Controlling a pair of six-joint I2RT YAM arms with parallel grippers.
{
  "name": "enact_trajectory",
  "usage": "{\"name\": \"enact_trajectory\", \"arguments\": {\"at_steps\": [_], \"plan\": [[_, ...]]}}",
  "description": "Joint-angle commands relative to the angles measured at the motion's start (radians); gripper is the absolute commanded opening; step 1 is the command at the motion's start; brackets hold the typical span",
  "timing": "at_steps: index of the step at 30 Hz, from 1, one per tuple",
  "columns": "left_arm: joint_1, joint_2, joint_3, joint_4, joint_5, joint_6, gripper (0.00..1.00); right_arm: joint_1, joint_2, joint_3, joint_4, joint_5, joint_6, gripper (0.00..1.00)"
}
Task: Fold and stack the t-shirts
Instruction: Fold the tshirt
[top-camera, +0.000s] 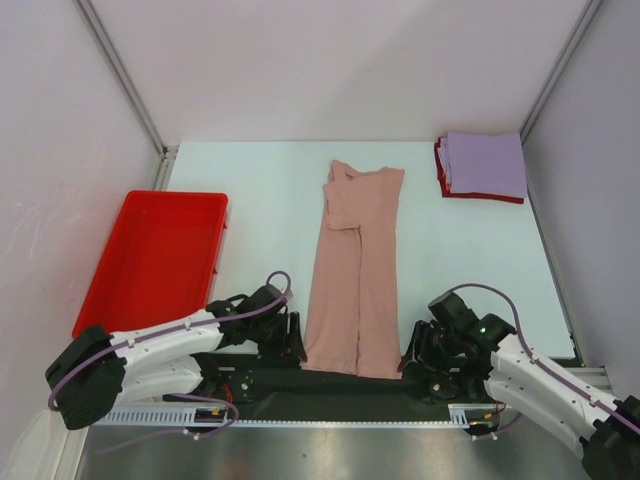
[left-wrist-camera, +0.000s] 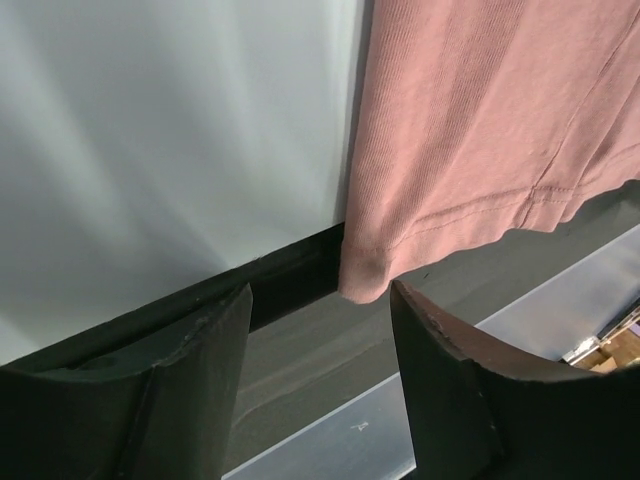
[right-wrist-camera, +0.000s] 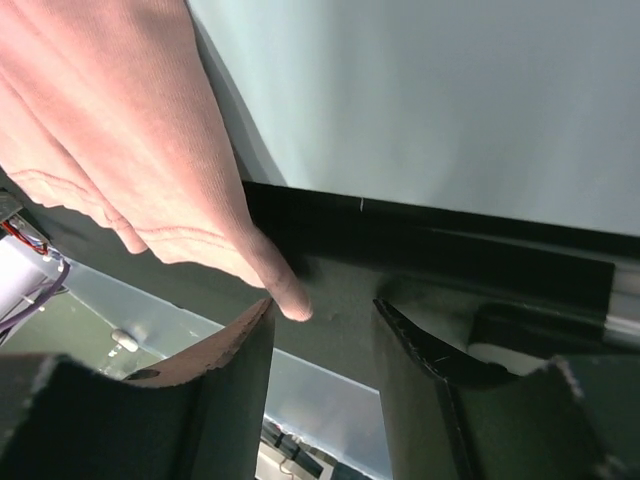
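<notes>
Our left gripper (left-wrist-camera: 320, 292) sits low at the near edge of the table (top-camera: 450, 260). Its jaws stand apart, and the near left corner of the pink shirt (top-camera: 355, 270) hangs just at the mouth of the gap between the fingers (left-wrist-camera: 200, 340) — nothing is clamped. Our right gripper (right-wrist-camera: 322, 305) sits the same way at the near right corner, jaws apart. There the cloth's tip lies right beside the end of one finger (right-wrist-camera: 235, 350); we cannot tell whether it touches, and we see no pinch on it.

We see the pink shirt folded lengthwise into a long narrow strip down the middle of the table. Its hem laps over the black strip (top-camera: 320, 395) along the near edge, and a sleeve is folded across its far end.

At the far right corner a folded lavender shirt (top-camera: 485, 163) lies on a folded red shirt (top-camera: 441, 172) — only the red one's left and near edges show. At the left lies the tray (top-camera: 160, 255), well apart from the pink shirt.
</notes>
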Motion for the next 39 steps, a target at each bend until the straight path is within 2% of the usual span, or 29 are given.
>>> {"name": "enact_trajectory", "arguments": {"at_steps": [1, 15, 24, 32, 36, 39], "plan": [[-0.028, 0.042, 0.001, 0.094, 0.019, -0.050, 0.63, 0.018, 0.020, -0.016, 0.091, -0.010, 0.025, 0.49], [-0.076, 0.101, -0.008, 0.176, 0.038, -0.084, 0.51, 0.079, 0.047, -0.086, 0.194, -0.002, 0.079, 0.43], [-0.077, 0.076, -0.006, 0.104, -0.019, -0.086, 0.54, 0.082, 0.049, -0.060, 0.140, 0.068, 0.042, 0.45], [-0.077, 0.131, 0.012, 0.158, -0.013, -0.047, 0.54, 0.082, 0.118, -0.045, 0.177, 0.098, -0.001, 0.46], [-0.077, 0.134, 0.021, 0.176, -0.021, -0.038, 0.52, 0.082, 0.141, -0.037, 0.199, 0.104, -0.021, 0.45], [-0.077, 0.121, 0.021, 0.199, -0.024, -0.038, 0.45, 0.081, 0.150, -0.014, 0.200, 0.119, -0.044, 0.43]]}}
